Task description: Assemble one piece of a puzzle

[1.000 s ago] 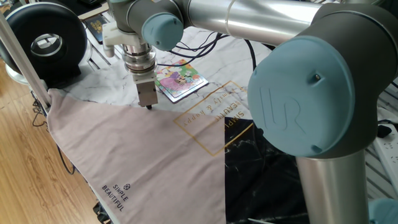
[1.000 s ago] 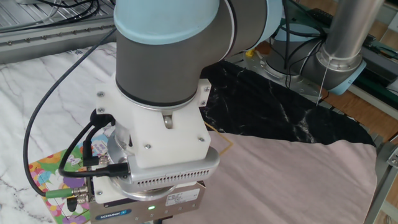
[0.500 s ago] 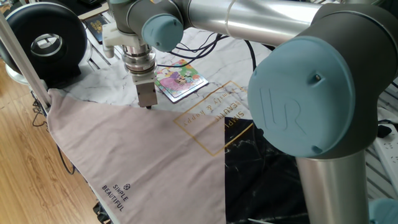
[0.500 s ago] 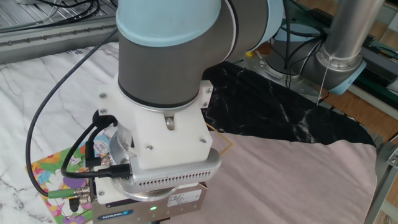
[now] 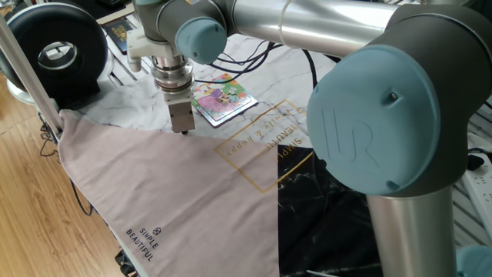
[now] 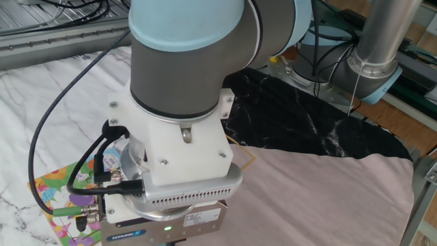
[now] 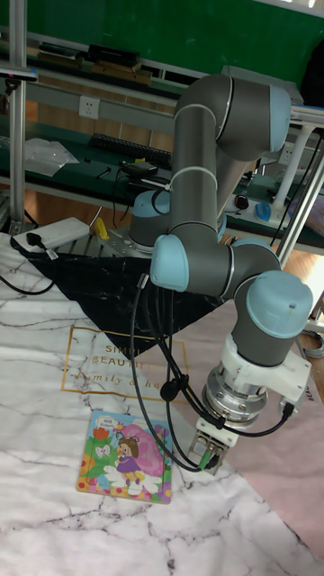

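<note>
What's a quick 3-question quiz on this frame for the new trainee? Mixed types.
1. True or false: the gripper is directly over the puzzle.
2. The gripper's tip is down at the edge of which surface? A) pinkish cloth B) black sheet C) wooden floor
3. Fill in: in the tall fixed view, the puzzle lies on the ____-patterned surface.

Key: 1 false, it is beside the puzzle. 2 A. 3 marble.
</note>
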{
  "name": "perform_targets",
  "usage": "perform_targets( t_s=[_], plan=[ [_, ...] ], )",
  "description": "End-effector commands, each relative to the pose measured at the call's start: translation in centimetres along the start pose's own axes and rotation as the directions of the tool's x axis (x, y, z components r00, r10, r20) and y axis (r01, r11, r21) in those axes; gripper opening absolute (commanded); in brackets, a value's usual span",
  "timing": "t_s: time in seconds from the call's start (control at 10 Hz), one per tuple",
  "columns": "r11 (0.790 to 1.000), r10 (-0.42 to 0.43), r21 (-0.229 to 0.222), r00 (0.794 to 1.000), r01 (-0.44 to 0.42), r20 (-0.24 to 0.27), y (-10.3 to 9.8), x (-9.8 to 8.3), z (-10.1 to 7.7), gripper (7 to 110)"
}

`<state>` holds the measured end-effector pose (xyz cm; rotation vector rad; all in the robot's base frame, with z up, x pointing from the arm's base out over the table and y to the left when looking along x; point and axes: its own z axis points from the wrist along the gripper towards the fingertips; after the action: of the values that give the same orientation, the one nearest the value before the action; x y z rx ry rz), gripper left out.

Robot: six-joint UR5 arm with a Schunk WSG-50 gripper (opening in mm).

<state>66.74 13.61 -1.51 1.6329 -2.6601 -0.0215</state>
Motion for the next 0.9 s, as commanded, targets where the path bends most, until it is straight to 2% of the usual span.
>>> perform_targets(
  t_s=[0.0,0.2,0.6,0.8],
  plan=[
    [1.0,0.023,-0.008,1.0,-0.023,0.002,0.1,0.3,-0.9,22],
    [1.0,0.028,-0.014,1.0,-0.028,0.006,0.1,0.4,-1.8,22],
    [1.0,-0.014,-0.021,1.0,0.014,0.003,-1.4,2.4,-2.8,22],
    [0.998,-0.061,-0.014,0.998,0.061,-0.004,-2.8,3.8,-3.6,22]
  ],
)
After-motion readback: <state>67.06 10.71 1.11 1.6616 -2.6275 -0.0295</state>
